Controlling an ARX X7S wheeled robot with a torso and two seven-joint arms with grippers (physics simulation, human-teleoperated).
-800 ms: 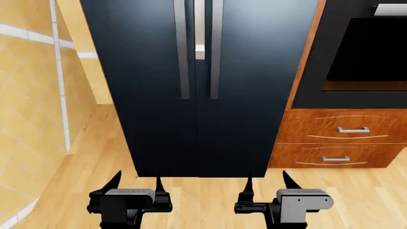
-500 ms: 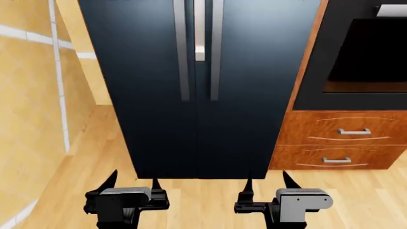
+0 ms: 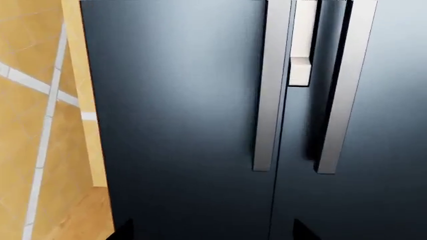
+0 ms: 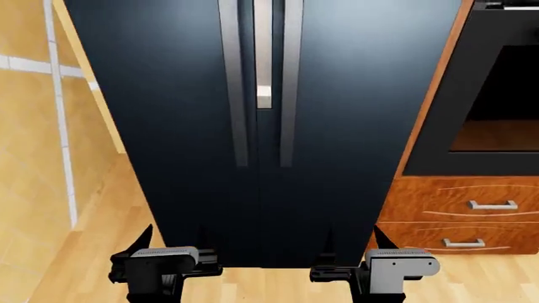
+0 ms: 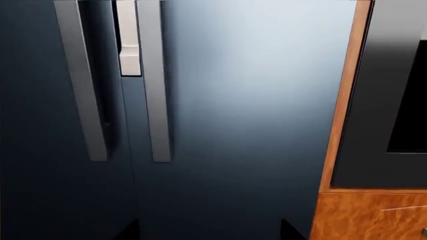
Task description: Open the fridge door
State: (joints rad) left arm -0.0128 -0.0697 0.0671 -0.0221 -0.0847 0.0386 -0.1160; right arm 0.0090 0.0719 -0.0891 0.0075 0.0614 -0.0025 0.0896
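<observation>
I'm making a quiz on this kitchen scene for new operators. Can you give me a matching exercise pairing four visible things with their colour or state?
Things:
1. fridge
2. fridge handles
3. drawers
4. left gripper and right gripper

Colour or state:
A. reddish-brown wood with small silver pulls
B. open, holding nothing
C. glossy dark navy, both doors shut
D. long silver vertical bars, side by side

Pairs: 1-C, 2-D, 3-A, 4-B

The fridge (image 4: 337,126) now looms larger and nearer, its base reaching both claws.
</observation>
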